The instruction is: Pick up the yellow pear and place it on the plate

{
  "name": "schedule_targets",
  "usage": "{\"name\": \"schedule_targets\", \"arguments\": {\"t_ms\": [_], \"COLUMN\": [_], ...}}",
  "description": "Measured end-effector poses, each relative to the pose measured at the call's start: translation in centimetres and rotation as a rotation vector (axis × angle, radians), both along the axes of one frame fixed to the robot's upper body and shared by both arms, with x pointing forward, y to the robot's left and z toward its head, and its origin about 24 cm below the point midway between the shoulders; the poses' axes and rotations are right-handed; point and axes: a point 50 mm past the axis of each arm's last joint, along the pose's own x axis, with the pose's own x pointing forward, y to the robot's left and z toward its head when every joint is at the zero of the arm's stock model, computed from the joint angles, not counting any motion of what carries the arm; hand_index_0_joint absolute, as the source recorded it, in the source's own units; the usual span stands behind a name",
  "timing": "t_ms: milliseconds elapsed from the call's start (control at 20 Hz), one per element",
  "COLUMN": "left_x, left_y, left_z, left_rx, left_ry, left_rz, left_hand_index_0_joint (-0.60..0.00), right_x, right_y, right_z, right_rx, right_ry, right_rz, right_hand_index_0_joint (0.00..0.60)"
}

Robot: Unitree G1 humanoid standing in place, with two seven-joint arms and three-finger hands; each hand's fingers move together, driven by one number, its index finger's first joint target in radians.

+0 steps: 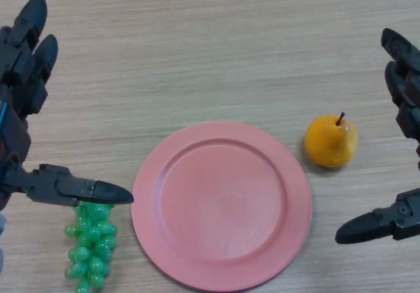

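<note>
Head view, looking straight down at a pale wooden table [216, 50]; a round pink plate [222, 204] sits in the lower middle, with nothing on it; a yellow pear [331, 141] with a short dark stem lies on the table just beside the plate's upper right rim, apart from it; a bunch of green grapes [90, 247] lies at the lower left, near the plate's left edge but not touching it. The left hand [23, 83] comes in along the left edge, fingers straight and pointing up the table, thumb reaching out sideways above the grapes; it is spread wide and holds nothing. The right hand [403, 103] shows along the right edge, fingers straight, thumb stretched towards the plate lower down; it too is spread wide and empty, near the pear without touching it.
</note>
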Motion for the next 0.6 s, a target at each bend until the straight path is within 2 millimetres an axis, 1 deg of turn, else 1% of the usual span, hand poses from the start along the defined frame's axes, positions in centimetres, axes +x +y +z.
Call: {"name": "schedule_targets", "arguments": {"t_ms": [150,350,450,600], "left_x": [0.0,0.0,0.0,-0.1], "left_y": [0.0,-0.1,0.1,0.2], "left_z": [0.0,-0.1,-0.3,-0.7], "left_rx": [0.000,-0.029,-0.032,-0.036], "left_ry": [0.000,0.001,0.009,0.013], "left_rz": [0.000,-0.024,-0.020,-0.016], "left_hand_index_0_joint": [0.000,0.000,0.000,0.000], "right_x": [0.0,0.6,1.1,2.5], "right_y": [0.0,0.1,0.1,-0.5], "right_z": [0.0,-0.2,-0.5,-1.5], "right_rx": [0.000,0.001,0.000,-0.005], "right_ry": [-0.002,-0.008,-0.011,0.032], "right_rz": [0.001,0.011,0.017,0.003], "right_hand_index_0_joint": [0.000,0.000,0.000,0.000]}}
